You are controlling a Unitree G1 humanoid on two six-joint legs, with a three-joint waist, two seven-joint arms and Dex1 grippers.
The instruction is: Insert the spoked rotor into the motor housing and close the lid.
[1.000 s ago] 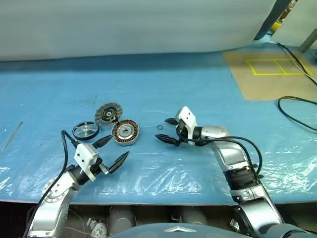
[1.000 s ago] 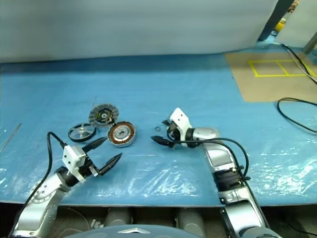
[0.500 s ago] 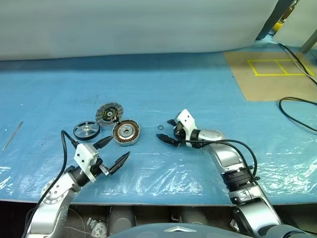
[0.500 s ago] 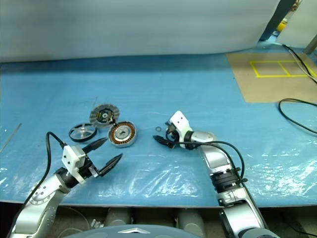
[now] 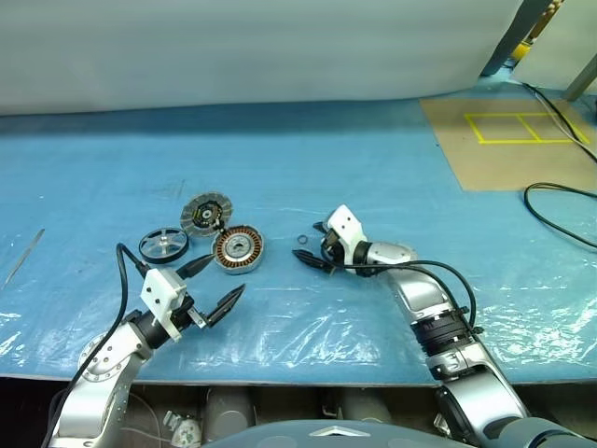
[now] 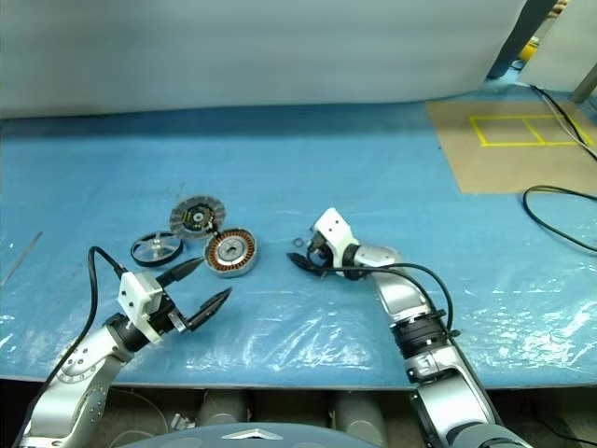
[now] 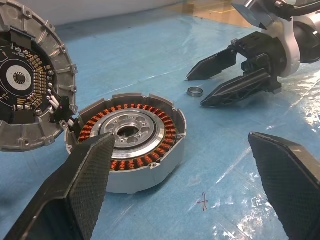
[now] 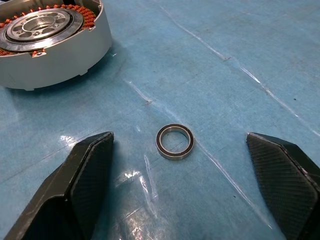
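Head views: we see the right tool (image 5: pixel 312 247), jaws spread, now nearer a small ring (image 5: pixel 302 240); spoked rotor (image 5: pixel 162 245) lies untouched beside motor housing (image 5: pixel 238 249) and lid (image 5: pixel 205 214). Wrist views: left tool (image 7: pixel 185 190) gapes empty; rotor insertion remains pending.

The blue sheet (image 5: pixel 392 177) carries four loose parts — one of each kind. There is one spoked rotor (image 5: pixel 162 245), one lid (image 5: pixel 205 214) lying with its dark inner face up, one motor housing (image 5: pixel 237 249) with its copper windings, and one small metal ring (image 8: pixel 174 141). Two grippers show, the left gripper (image 5: pixel 211 286) and the right gripper (image 5: pixel 312 245) — each with two black fingers. One black cable (image 5: pixel 560 210) lies at the far right.
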